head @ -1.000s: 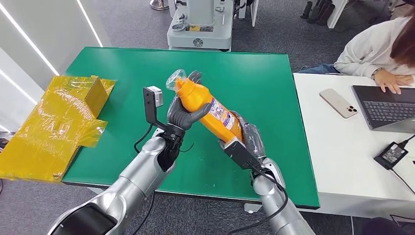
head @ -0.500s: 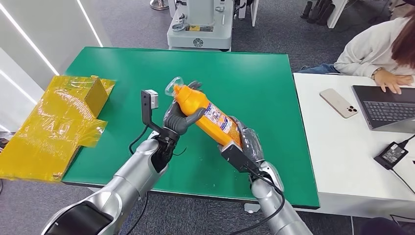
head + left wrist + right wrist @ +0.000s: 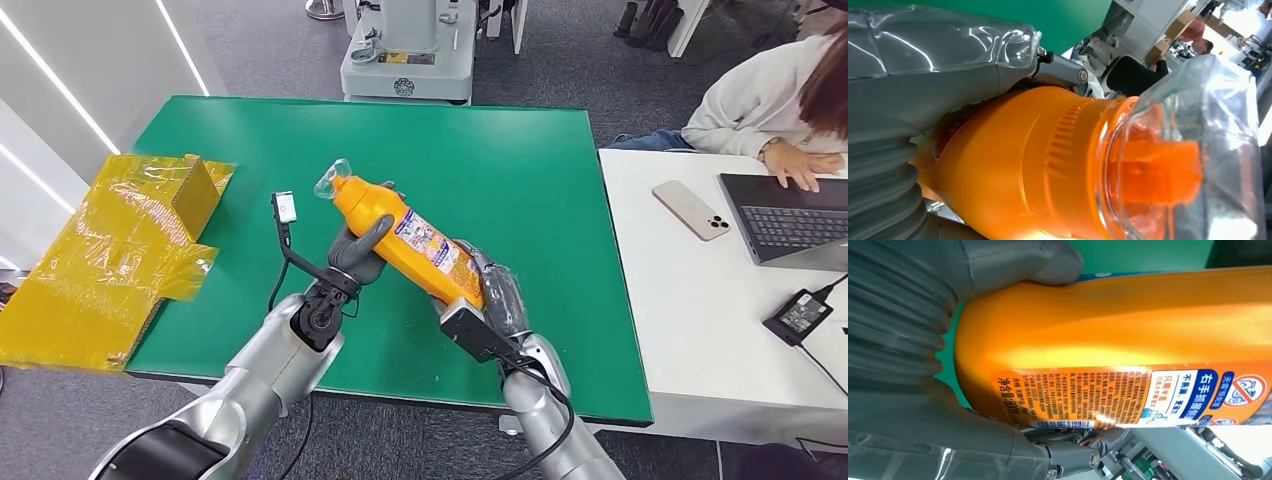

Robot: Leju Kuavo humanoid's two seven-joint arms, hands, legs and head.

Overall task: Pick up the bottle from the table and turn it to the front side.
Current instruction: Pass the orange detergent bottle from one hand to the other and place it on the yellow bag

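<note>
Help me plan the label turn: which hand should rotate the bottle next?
Probably the left hand: it grips the orange bottle near its neck, while the right hand cradles the base and can steady it.

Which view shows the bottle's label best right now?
Right wrist view: the label sits close, its print sharp. Head view shows the label small on the bottle. Left wrist view shows the bottle's neck and clear cap.
</note>
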